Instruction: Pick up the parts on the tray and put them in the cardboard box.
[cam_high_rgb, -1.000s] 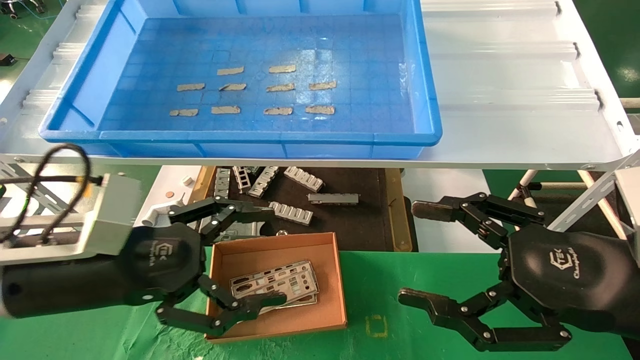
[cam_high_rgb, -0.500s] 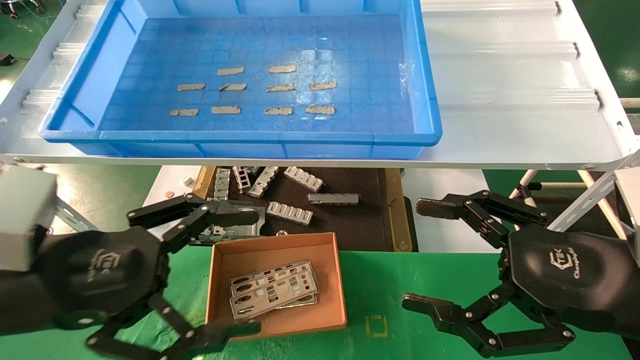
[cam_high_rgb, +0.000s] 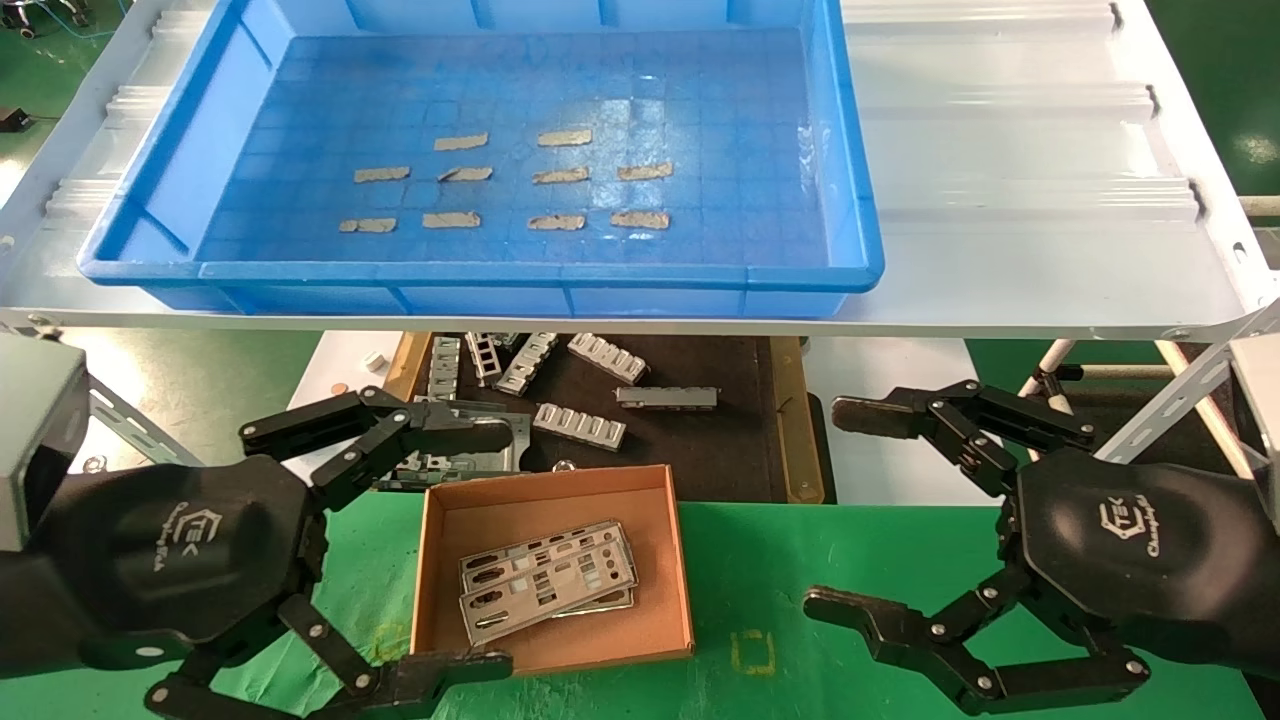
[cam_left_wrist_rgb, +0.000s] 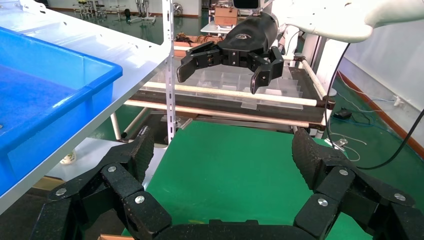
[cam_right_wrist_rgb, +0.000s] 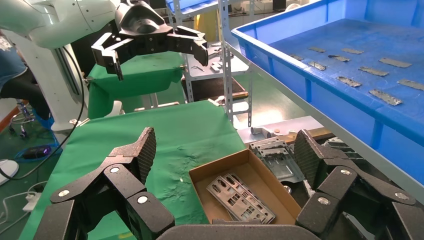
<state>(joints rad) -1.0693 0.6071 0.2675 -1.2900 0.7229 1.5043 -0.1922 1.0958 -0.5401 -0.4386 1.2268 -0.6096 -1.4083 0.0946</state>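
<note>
Two or three silvery punched plates lie stacked in the cardboard box on the green cover; they also show in the right wrist view. The blue tray on the white shelf holds only tan tape strips and no plates. My left gripper is open and empty at the box's left side, one finger past its far-left corner and one past its near-left corner. My right gripper is open and empty to the right of the box, apart from it.
A dark wood-edged mat under the shelf carries several ribbed grey brackets and a flat metal frame. The white shelf's front edge overhangs it. Shelf posts stand at the right. The green cover lies around the box.
My left gripper has drawn back out of the box to the left and towards me, open. The plates stay in the box. The right gripper has barely moved.
</note>
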